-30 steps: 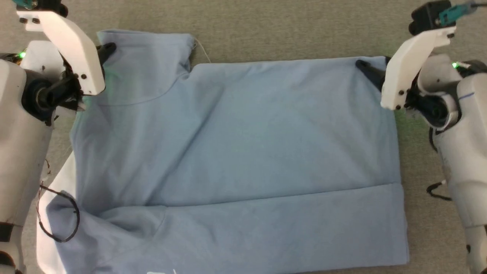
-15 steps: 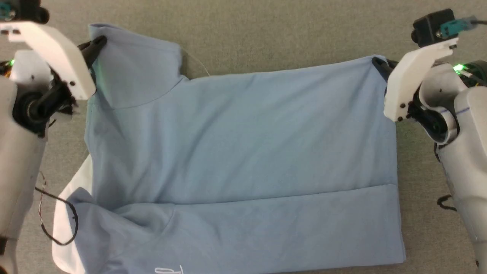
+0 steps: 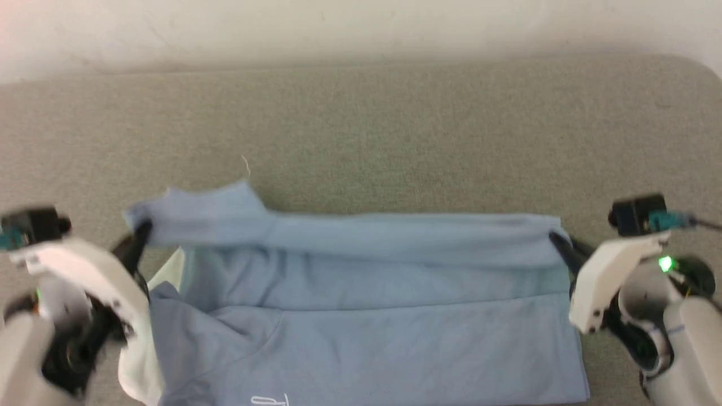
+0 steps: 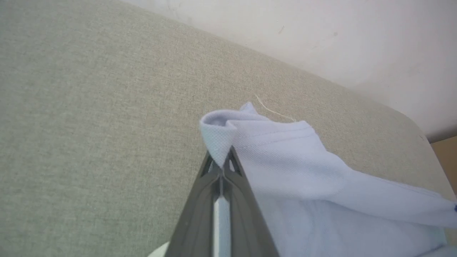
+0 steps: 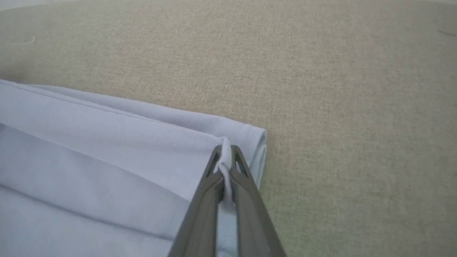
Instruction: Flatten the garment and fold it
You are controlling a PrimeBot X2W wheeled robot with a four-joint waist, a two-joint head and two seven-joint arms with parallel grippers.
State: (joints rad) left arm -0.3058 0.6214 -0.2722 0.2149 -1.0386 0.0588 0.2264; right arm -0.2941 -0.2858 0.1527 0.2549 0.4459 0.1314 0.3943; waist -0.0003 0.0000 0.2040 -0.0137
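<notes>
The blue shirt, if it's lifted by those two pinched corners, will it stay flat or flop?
Likely floppy: the garment drapes in soft folds between the left end effector and the right end effector. Probably light, since two thin pinches at its corners carry the whole raised edge. It may drag, not slide, on the textured surface.

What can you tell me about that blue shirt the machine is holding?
The shirt is light blue, soft knit fabric with a white collar and small white lettering at the near edge. It lies partly folded on a grey-beige cloth surface. Its far edge is raised, pinched at one corner by the left hand and at the other by the right hand.
</notes>
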